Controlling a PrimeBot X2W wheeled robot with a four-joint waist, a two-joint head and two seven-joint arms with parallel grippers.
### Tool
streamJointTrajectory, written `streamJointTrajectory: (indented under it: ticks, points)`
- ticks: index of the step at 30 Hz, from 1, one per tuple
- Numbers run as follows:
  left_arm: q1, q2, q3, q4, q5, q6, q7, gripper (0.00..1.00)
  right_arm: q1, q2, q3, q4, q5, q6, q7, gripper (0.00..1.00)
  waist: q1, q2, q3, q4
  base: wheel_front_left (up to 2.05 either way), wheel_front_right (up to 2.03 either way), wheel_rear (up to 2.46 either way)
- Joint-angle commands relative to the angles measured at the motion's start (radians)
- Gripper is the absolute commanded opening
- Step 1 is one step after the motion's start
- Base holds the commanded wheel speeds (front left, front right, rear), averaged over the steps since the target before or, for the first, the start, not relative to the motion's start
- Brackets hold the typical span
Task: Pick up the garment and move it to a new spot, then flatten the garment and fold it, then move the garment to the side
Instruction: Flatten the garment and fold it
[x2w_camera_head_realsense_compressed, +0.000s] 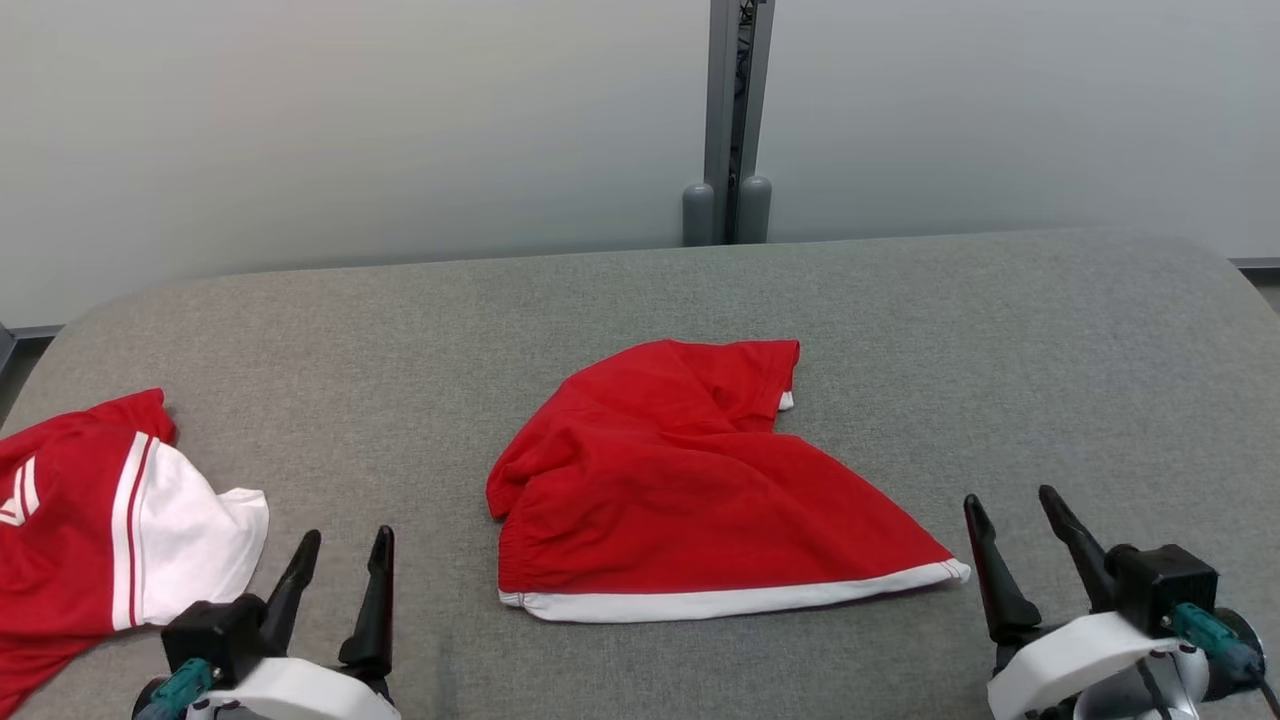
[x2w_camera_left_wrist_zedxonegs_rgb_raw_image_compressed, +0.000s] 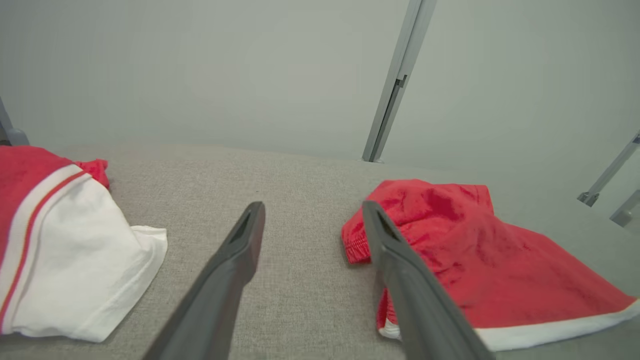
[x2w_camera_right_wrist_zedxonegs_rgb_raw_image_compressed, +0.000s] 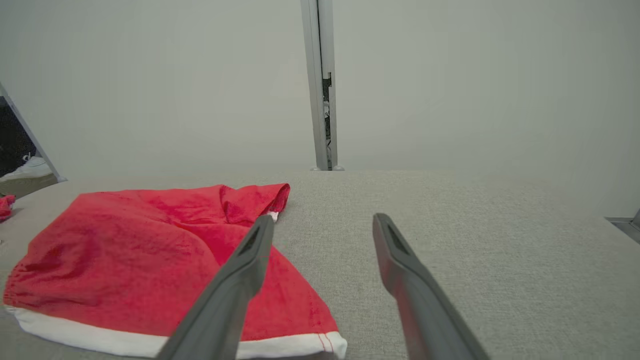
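A red garment (x2w_camera_head_realsense_compressed: 690, 490) with a white hem band lies crumpled on the middle of the grey padded table (x2w_camera_head_realsense_compressed: 950, 330). Its elastic edge faces left and a fold sticks up at the back. My left gripper (x2w_camera_head_realsense_compressed: 348, 535) hovers open near the front edge, to the garment's left, apart from it. In the left wrist view the garment (x2w_camera_left_wrist_zedxonegs_rgb_raw_image_compressed: 475, 250) lies just right of the open gripper (x2w_camera_left_wrist_zedxonegs_rgb_raw_image_compressed: 312, 206). My right gripper (x2w_camera_head_realsense_compressed: 1009, 497) is open at the front right, beside the hem's right corner. The right wrist view has the garment (x2w_camera_right_wrist_zedxonegs_rgb_raw_image_compressed: 140, 245) to the left of the open gripper (x2w_camera_right_wrist_zedxonegs_rgb_raw_image_compressed: 324, 218).
A second red and white garment (x2w_camera_head_realsense_compressed: 100, 530) lies bunched at the table's left edge, also seen as a white sleeve (x2w_camera_left_wrist_zedxonegs_rgb_raw_image_compressed: 60, 260) in the left wrist view. A grey post (x2w_camera_head_realsense_compressed: 735, 120) stands against the pale wall behind. Bare table surface stretches to the right and behind the garment.
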Motion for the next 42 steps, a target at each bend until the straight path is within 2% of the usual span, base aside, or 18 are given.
streamJointTrajectory:
  ticks: [1, 7, 12, 17, 23, 29, 42]
  points:
    - [-0.009, 0.012, -0.002, 0.003, -0.003, -0.005, 0.015, 1.0, -0.014, -0.021, 0.002, 0.009, 0.016, 0.0, 0.018, 1.0, 0.0, 0.0, 0.001, -0.002, 0.0, 0.0, 0.0]
    - [-0.019, 0.036, -0.049, 0.008, -0.009, -0.018, 0.164, 1.0, -0.028, -0.068, 0.024, 0.064, 0.055, 0.0, 0.167, 1.0, 0.0, 0.0, 0.021, -0.006, 0.0, 0.0, 0.0]
    - [-0.031, 0.049, -0.1, -0.001, -0.021, -0.04, 0.251, 1.0, -0.05, -0.062, 0.034, 0.095, 0.079, 0.0, 0.262, 1.0, 0.0, 0.0, 0.055, -0.009, 0.0, 0.0, 0.0]
    - [-0.06, 0.062, -0.146, 0.004, -0.032, -0.053, 0.3, 1.0, -0.101, -0.052, 0.056, 0.144, 0.103, 0.0, 0.312, 1.0, 0.0, 0.0, 0.096, -0.015, 0.0, 0.0, 0.0]
    - [-0.084, 0.079, -0.196, 0.023, -0.051, -0.063, 0.34, 1.0, -0.155, -0.036, 0.075, 0.22, 0.128, 0.0, 0.343, 1.0, 0.0, 0.0, 0.119, -0.013, 0.0, 0.0, 0.0]
    - [-0.098, 0.097, -0.239, 0.034, -0.08, -0.069, 0.364, 1.0, -0.18, -0.03, 0.085, 0.266, 0.146, 0.0, 0.323, 1.0, 0.0, 0.0, 0.129, -0.006, 0.0, 0.0, 0.0]
    - [-0.192, 0.132, -0.326, 0.091, -0.125, -0.068, 0.33, 1.0, -0.238, -0.018, 0.121, 0.329, 0.163, 0.0, 0.294, 1.0, 0.0, 0.0, 0.193, -0.012, 0.0, 0.0, 0.0]
